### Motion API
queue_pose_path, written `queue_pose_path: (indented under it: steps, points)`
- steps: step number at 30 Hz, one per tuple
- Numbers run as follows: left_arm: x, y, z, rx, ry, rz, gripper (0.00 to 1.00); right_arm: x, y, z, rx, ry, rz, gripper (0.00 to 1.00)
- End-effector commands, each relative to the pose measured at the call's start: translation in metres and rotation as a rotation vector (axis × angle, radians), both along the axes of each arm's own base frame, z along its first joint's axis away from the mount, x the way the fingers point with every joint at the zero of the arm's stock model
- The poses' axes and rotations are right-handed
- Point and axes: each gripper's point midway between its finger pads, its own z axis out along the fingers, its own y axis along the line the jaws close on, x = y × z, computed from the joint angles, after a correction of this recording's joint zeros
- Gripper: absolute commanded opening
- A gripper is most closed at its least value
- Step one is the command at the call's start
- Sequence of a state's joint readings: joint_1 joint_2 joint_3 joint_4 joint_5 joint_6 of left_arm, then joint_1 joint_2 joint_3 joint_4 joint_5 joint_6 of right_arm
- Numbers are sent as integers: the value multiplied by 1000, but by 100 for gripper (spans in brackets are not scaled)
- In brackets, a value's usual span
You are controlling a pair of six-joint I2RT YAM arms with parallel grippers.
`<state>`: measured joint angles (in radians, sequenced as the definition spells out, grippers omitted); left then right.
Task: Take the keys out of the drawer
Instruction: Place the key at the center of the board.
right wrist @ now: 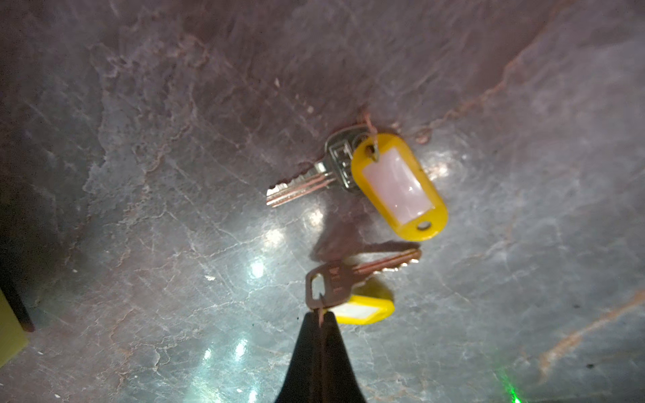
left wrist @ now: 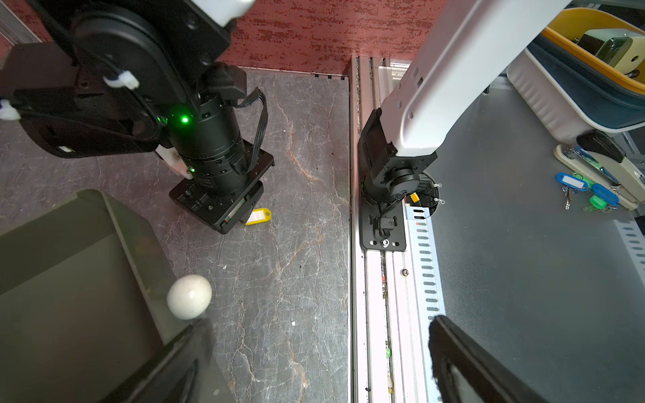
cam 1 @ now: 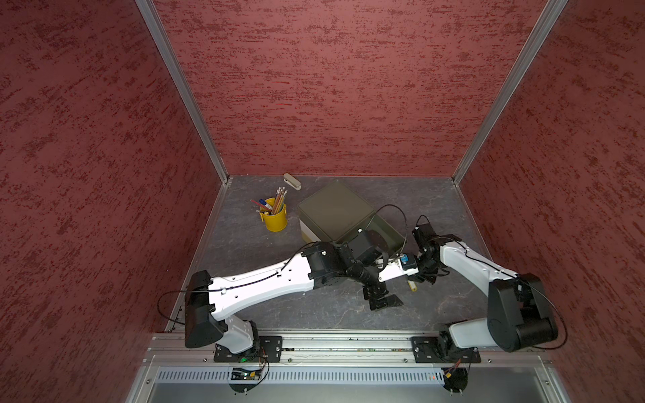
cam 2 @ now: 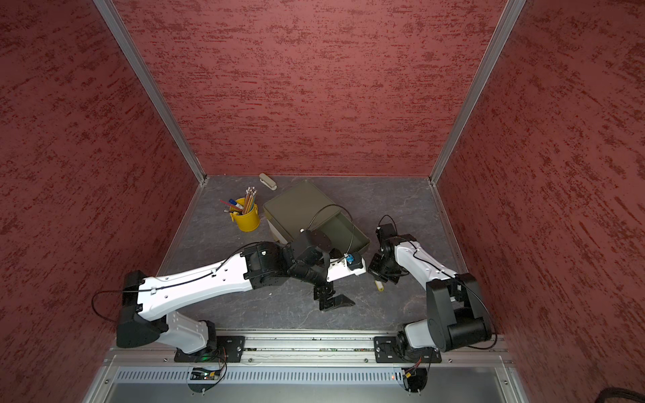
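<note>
At the right gripper, jaws pressed together on the wire ring of a small metal key with an oblong yellow plastic tag. Hanging just below the tips, out of the drawer and low over the grey marbled tabletop, blade out sideways and roughly level, tag tucked beneath. Just beyond it, flat on the table, a second small metal key with a yellow oblong tag, blade and tag splayed at an angle from their ring, close to the hanging one but apart from it. For the set-down, judged as the step in hand: straight down from the jaws, little travel needed, best kept off the lying key. At the left gripper, jaws wide apart and holding nothing, left of the right gripper and on the near side of the dark olive-green drawer (pulled out to the near right of its olive box, round white knob on its front). Nearer to both yellow keys: the right arm. In both top views only a sliver of yellow tag just near of the right gripper; impossible to say which key. Much of the drawer's inside covered by the left arm from above, dark and blurred in the left wrist view, so no telling about any red- or black-tagged keys inside.
</note>
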<state>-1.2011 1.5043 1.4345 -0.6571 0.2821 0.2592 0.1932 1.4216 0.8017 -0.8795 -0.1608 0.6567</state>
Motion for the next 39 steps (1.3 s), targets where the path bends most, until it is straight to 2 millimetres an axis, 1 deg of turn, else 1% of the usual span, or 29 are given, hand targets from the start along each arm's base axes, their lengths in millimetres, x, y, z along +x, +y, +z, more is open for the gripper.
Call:
queue_pose_path:
  steps: [1, 2, 3, 5, 9, 11, 16, 19, 23, 24, 26, 29, 32, 35, 37, 39]
  points:
    - [2, 4, 0, 3, -4, 3, 100, 5, -2, -2, -4, -20, -2, 11]
    - [3, 4, -2, 5, 0, 7, 100, 5, -2, -2, -2, -19, -4, 15]
    - [3, 4, -1, 1, 2, 10, 100, 5, -2, -1, -1, -22, -4, 17]
    - [5, 3, 1, -7, 7, 18, 100, 6, -2, 3, 0, -27, -4, 19]
    - [9, 3, 5, -21, 6, 34, 100, 9, -2, 18, 2, -56, -7, 28]
    - [12, 3, 8, -29, 4, 40, 100, 11, -2, 27, 3, -74, -7, 31]
    - [19, 5, 17, -56, -9, 67, 100, 11, -3, 54, 8, -117, -11, 35]
    - [34, 11, 29, -86, 9, 141, 100, 3, -3, 70, 21, -134, -12, 36]
    - [78, 34, 48, -123, 139, 360, 100, -14, 5, 91, 91, -164, -13, 36]
    - [89, 42, 52, -134, 172, 411, 100, -17, 10, 98, 125, -183, -7, 37]
    - [105, 56, 58, -154, 232, 489, 100, -24, 18, 109, 189, -202, -3, 37]
    - [126, 77, 63, -182, 339, 593, 100, -31, 39, 125, 333, -236, 16, 40]
    - [141, 96, 65, -199, 402, 660, 100, -30, 59, 149, 492, -318, 20, 41]
    - [152, 111, 66, -194, 372, 697, 100, -26, 78, 167, 651, -367, 22, 41]
    - [157, 120, 61, -167, 360, 712, 100, -24, 84, 172, 706, -390, 17, 41]
    - [163, 129, 51, -126, 355, 730, 100, -21, 86, 171, 734, -402, 8, 41]
